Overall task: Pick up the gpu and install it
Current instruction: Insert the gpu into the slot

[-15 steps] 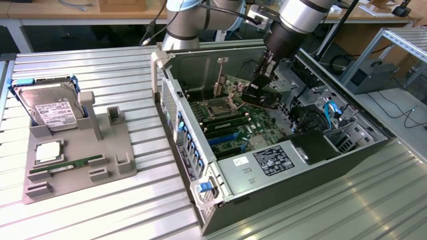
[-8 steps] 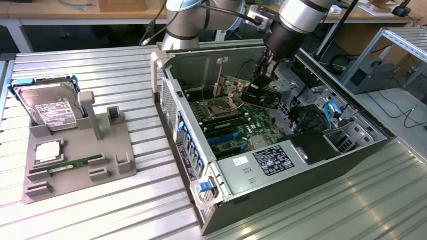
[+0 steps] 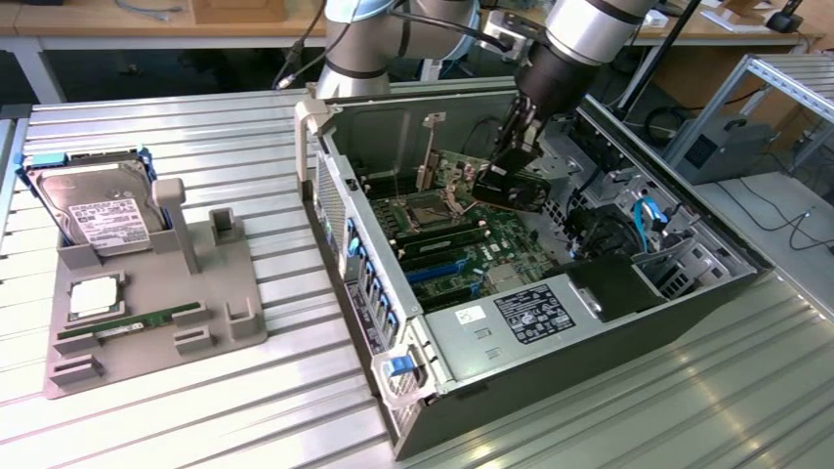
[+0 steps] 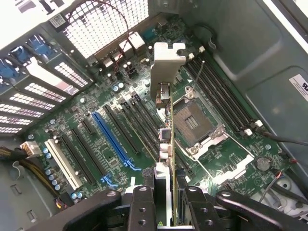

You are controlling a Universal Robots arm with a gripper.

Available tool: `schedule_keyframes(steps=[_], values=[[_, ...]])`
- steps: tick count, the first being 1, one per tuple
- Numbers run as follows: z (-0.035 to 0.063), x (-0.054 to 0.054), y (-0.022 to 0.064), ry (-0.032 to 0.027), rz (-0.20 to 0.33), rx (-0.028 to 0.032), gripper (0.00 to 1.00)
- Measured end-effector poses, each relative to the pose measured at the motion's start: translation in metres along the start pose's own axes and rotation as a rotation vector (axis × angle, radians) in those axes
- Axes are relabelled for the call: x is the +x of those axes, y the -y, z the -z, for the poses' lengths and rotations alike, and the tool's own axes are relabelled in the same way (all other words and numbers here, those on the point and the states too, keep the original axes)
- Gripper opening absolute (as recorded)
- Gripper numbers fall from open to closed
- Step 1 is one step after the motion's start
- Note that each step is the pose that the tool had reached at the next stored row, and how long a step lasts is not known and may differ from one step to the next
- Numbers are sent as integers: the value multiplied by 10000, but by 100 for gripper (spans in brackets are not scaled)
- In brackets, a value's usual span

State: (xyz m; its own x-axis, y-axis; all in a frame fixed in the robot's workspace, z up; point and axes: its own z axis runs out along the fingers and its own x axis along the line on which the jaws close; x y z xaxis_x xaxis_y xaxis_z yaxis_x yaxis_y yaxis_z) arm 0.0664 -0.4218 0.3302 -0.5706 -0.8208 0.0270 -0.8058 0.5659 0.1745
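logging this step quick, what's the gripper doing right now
gripper: closed on the gpu, holding it edge-on over the motherboard

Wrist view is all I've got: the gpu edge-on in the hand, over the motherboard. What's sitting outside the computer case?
Observer: A grey fixture stands on the exterior view's left, with a silver labelled hard drive propped at its far end.
Operator: Anything else on that fixture?
Observer: A green memory stick lies on it, nearer the camera than the drive.
Operator: How does the case sit?
Observer: The computer case lies on its side, open side up, on a ribbed metal table.
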Motion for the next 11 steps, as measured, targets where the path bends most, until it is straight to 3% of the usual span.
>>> schedule_keyframes(steps=[11], values=[[-1, 0, 0, -77, 434, 12, 28]])
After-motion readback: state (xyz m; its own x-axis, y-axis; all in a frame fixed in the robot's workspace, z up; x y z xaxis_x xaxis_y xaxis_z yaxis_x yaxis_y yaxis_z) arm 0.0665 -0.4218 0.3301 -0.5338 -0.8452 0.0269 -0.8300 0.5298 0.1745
